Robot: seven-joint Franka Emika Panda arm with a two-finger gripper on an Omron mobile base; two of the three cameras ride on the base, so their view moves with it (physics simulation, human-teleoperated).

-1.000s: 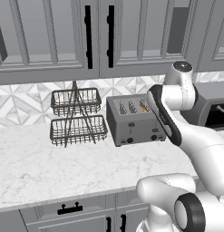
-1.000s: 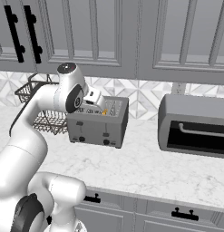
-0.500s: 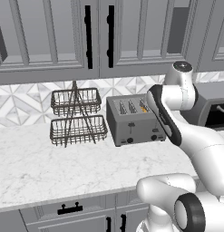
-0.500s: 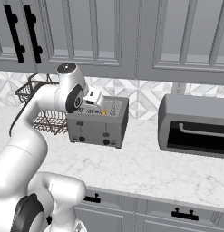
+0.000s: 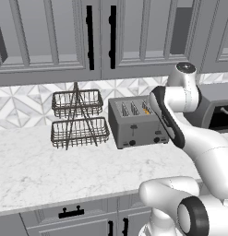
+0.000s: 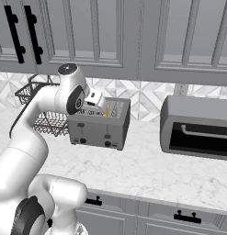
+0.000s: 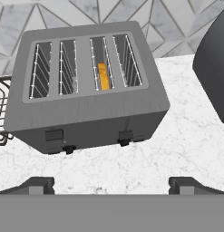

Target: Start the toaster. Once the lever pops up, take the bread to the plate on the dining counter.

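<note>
My gripper (image 7: 111, 185) hangs spread wide, empty, above counter (image 7: 177, 145) front of toaster (image 7: 88, 86); I judge it waiting for pressed lever (image 7: 125, 135) to pop up. Toaster sits toward counter's back edge by wall. Bread (image 7: 103, 76), golden-orange slice, stands sunk in third slot, only top showing.

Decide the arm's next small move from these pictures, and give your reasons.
Probably hold the open gripper still until the right lever on the toaster front pops up. The bread sits in the third slot from the left, above that lever, and the fingertips hover clear of the toaster.
</note>
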